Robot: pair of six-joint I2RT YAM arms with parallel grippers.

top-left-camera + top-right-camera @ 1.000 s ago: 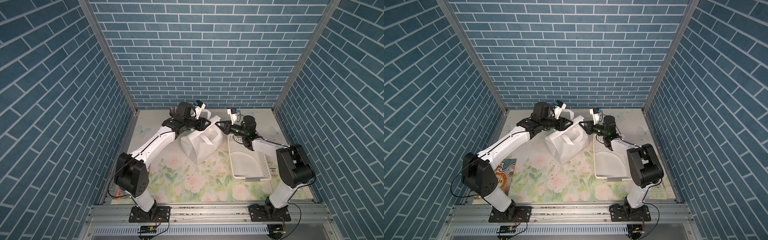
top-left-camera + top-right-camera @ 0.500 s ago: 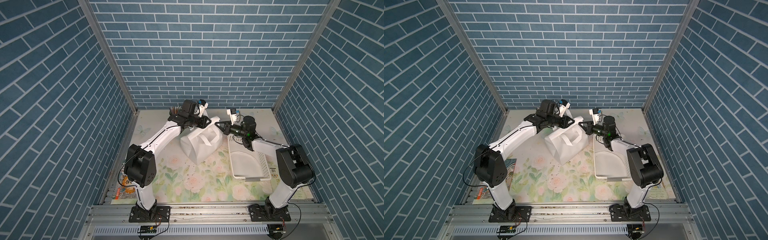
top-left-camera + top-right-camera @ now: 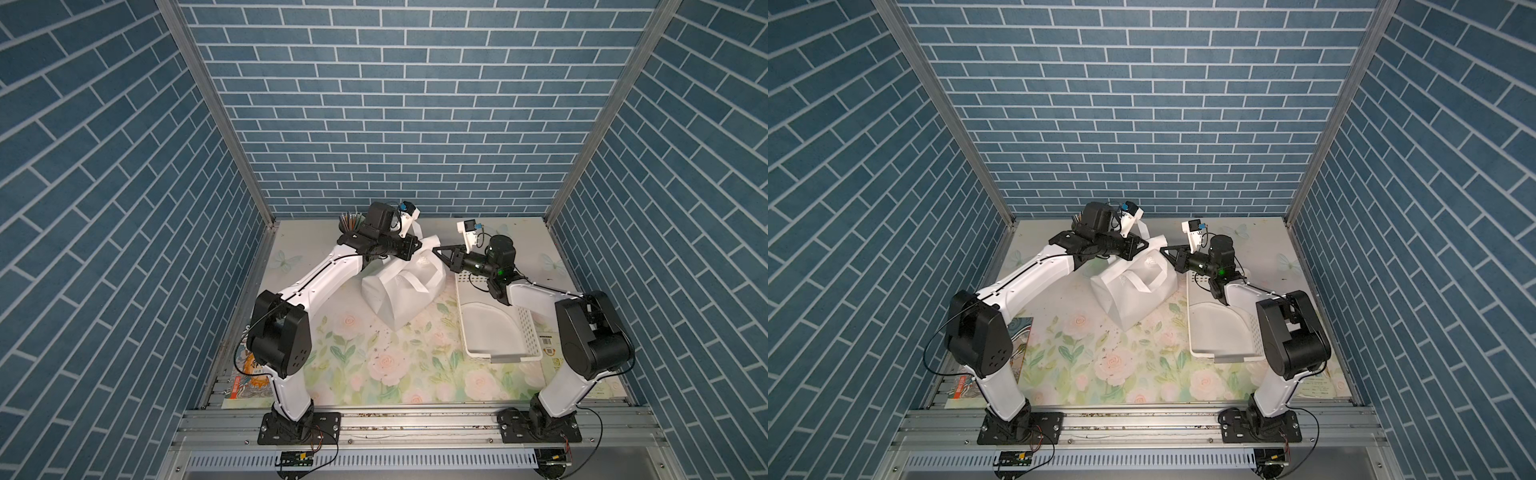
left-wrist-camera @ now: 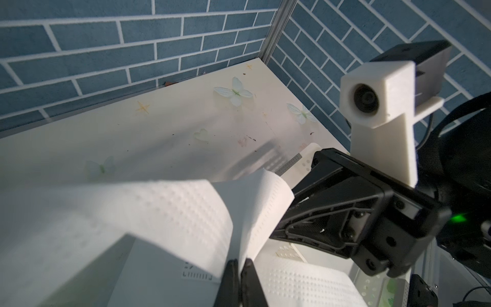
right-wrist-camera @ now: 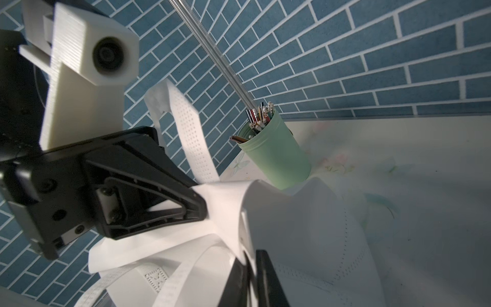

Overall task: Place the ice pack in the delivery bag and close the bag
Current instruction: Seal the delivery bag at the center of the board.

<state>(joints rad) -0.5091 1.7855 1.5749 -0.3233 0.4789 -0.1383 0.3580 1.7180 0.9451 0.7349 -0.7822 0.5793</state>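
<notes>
Both arms [image 3: 324,274] reach inward, fingers [image 4: 229,283] pinching the delivery bag [image 3: 390,301].

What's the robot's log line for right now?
left end effector: shut on bag | right end effector: shut on bag | ice pack: unseen

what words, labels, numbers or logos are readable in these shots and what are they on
No text here is legible.
Dark print beneath the delivery bag flap, left wrist view: blurred.
Red characters on the booklet cover: too small.
Code and print on the sheet beside the basket: too small.
</notes>
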